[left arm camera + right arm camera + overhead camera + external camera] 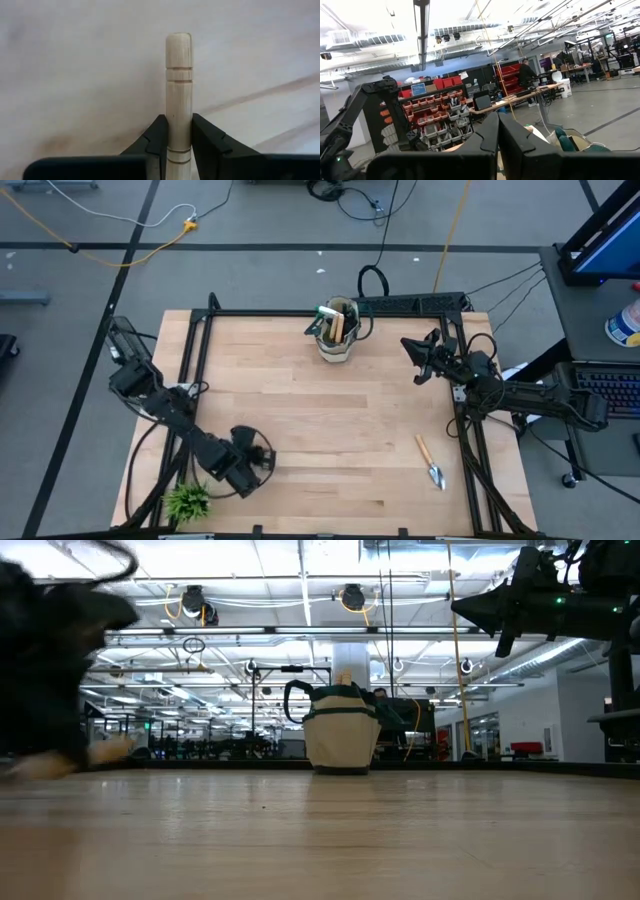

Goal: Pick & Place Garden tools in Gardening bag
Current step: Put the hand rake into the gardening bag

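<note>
The beige gardening bag (pixel 338 332) stands upright at the table's far middle with several tools sticking out of its top; it also shows in the low view (pixel 342 735). A wooden-handled trowel (pixel 431 462) lies flat near the table's right edge. My left gripper (pixel 248 462) is low over the near left of the table, shut on a pale wooden tool handle (pixel 179 70). The tool's head is hidden. My right gripper (pixel 410 346) is shut and empty, raised above the table's far right, to the right of the bag. My left gripper (pixel 179 122) pinches the round wooden handle (pixel 179 107) between its two fingers (pixel 159 134), some way back from the grooved free end (pixel 179 45). The fingers point down across the handle, which sticks out sideways from between them. Whether the tool is clear of the table cannot be told.
A small spiky green plant (pixel 188 502) sits at the table's near left corner, close to my left arm. A black metal frame (pixel 200 340) runs along the table's edges. Bare wood lies between the bag and my left gripper.
</note>
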Controlling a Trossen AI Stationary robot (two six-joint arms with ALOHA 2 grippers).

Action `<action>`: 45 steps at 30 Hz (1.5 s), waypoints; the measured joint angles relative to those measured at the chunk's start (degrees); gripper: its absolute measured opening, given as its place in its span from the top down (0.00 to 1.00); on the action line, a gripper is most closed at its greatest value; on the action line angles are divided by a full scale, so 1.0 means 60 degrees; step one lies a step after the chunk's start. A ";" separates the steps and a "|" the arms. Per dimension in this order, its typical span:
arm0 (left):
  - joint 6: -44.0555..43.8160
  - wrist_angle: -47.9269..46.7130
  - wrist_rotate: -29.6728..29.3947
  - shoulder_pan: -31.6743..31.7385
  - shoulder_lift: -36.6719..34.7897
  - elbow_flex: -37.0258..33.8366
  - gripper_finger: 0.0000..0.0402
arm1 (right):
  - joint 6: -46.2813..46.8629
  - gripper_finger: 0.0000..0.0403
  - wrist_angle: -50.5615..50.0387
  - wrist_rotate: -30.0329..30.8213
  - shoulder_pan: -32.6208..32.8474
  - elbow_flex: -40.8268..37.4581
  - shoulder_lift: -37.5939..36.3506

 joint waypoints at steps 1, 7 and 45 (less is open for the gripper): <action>0.0246 0.0128 -0.0417 0.0080 -0.0128 0.0004 0.85 | -0.0002 1.00 0.0001 -0.0001 0.0000 -0.0001 -0.0002; 0.2861 0.1117 -0.2128 0.0867 -0.0988 0.0027 0.85 | -0.0002 1.00 0.0005 0.0003 0.0000 -0.0001 0.0000; 1.6707 1.3139 0.3604 0.9933 -0.1629 0.0091 0.85 | 0.0023 1.00 -0.0084 0.0036 0.0000 0.0000 -0.0003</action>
